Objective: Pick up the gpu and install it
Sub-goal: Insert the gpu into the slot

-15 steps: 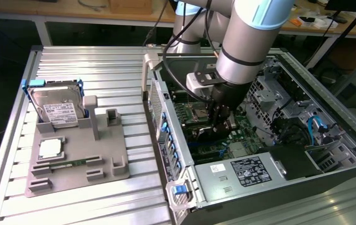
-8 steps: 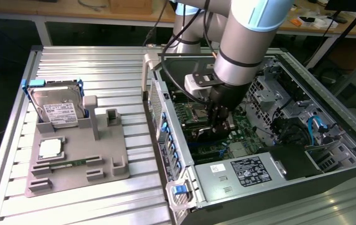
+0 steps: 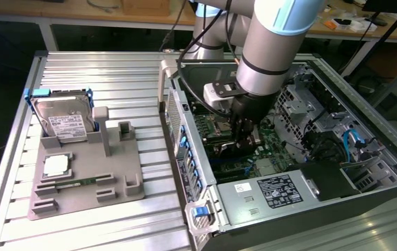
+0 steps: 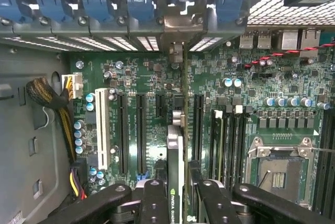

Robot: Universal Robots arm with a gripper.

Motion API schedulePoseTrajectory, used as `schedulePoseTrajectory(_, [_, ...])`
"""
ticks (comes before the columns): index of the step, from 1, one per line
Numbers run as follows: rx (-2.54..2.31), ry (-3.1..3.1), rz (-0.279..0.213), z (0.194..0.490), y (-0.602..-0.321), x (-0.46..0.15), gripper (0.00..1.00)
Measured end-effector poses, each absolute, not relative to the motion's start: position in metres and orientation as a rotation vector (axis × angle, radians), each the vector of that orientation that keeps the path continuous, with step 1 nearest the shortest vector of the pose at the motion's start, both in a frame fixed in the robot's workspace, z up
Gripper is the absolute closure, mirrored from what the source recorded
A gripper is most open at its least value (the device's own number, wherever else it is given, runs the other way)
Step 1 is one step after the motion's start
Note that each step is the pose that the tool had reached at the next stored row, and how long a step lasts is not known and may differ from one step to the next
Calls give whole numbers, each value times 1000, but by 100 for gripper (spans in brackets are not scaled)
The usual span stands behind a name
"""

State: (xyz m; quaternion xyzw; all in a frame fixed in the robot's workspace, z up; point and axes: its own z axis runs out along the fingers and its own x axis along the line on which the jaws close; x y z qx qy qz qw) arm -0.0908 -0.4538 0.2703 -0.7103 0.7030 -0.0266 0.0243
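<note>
Gpu clamped edge-on betw my jaws, gripper low over mobo. Card's far end meets rear case wall ahead. Black slots close either side, tight room. Label: "NVIDIA QUADRO".

The arm sloped steeply down from the far edge of the table into the open case. The black gripper pointed almost straight down. Its two dark fingers stood partly closed, clamped on either side of the gpu, which sat on edge between them.
</note>
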Motion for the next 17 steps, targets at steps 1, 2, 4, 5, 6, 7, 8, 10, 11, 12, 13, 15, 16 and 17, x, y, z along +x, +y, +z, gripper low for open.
schedulePoseTrajectory(1, [-2198,2175,-83,271,-454,-91,73])
schedulePoseTrajectory(2, [-2198,2175,-83,271,-454,-91,73])
schedulePoseTrajectory(4, [-2198,2175,-84,272,-454,-91,73])
schedulePoseTrajectory(5, [-2198,2175,-84,272,-454,-91,73])
schedulePoseTrajectory(6, [-2198,2175,-84,272,-454,-91,73])
schedulePoseTrajectory(7, [-2197,2175,-85,272,-454,-91,73])
schedulePoseTrajectory(8, [-2197,2175,-86,272,-454,-92,73])
schedulePoseTrajectory(10, [-2197,2174,-87,272,-454,-92,73])
schedulePoseTrajectory(11, [-2197,2174,-87,273,-454,-92,73])
schedulePoseTrajectory(12, [-2197,2174,-87,273,-454,-92,73])
schedulePoseTrajectory(13, [-2196,2174,-87,273,-454,-92,73])
schedulePoseTrajectory(15, [-2196,2174,-87,273,-454,-92,73])
schedulePoseTrajectory(16, [-2196,2174,-87,273,-454,-92,73])
schedulePoseTrajectory(17, [-2197,2174,-87,274,-454,-92,73])
